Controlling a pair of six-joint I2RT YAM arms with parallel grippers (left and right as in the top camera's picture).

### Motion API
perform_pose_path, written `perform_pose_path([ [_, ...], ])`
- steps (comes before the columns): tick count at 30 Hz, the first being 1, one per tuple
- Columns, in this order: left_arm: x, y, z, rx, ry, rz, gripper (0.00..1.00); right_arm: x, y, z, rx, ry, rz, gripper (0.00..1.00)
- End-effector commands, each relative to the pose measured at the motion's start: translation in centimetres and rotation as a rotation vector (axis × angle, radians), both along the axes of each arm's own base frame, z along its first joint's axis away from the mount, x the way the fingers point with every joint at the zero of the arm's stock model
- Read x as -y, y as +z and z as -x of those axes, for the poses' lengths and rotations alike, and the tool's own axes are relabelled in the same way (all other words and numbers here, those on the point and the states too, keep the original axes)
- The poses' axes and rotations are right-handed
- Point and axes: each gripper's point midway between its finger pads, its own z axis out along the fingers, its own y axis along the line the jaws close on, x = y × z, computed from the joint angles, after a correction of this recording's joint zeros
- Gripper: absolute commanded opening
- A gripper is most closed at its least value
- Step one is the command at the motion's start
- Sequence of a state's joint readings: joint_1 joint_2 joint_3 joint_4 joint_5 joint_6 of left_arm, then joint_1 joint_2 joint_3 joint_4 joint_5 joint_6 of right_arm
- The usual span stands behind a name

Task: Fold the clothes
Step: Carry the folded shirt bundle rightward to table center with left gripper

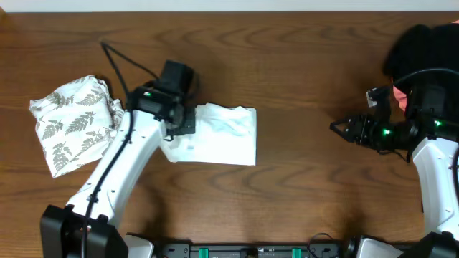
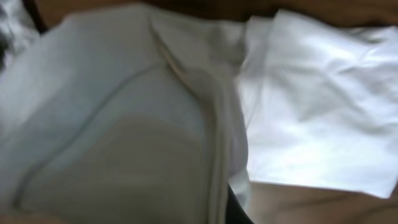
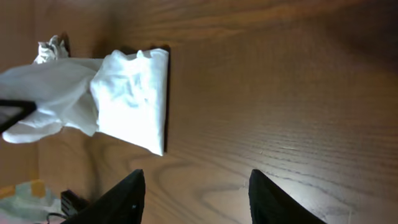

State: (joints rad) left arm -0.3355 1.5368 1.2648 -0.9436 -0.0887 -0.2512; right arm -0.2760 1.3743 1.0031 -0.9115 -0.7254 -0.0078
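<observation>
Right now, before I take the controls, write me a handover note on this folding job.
Left gripper: shut, seemingly pinching the white shirt at its left edge.
Right gripper: open, empty, over bare table.
Done: leaf-print cloth lies folded at far left; the white shirt is still being folded mid-table, its left part held up.
Left: finish the shirt, then fold the black pile in the far right corner.
</observation>
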Motion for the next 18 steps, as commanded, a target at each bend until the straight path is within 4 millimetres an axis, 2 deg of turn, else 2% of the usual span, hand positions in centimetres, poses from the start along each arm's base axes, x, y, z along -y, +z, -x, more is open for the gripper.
perform_pose_path([
  [1, 0.9, 2.7, -1.5, 0.113, -0.035, -0.051, 0.06, -0.5, 0.2, 0.2, -0.009, 0.006, -0.021, 0.52],
  [5, 3.0, 3.4, -2.3, 0.182, -0.113, -0.074, 0.06, -0.7, 0.2, 0.3, -0.016, 0.012, -0.023, 0.52],
  [8, 4.7, 3.1, -2.6, 0.198, -0.18, -0.084, 0.06, -1.1, 0.2, 0.4, -0.016, 0.025, -0.023, 0.52],
  [18, 9.9, -1.0, -0.6, 0.097, -0.39, -0.143, 0.06, -2.2, 0.2, 0.5, -0.016, 0.062, -0.022, 0.52],
])
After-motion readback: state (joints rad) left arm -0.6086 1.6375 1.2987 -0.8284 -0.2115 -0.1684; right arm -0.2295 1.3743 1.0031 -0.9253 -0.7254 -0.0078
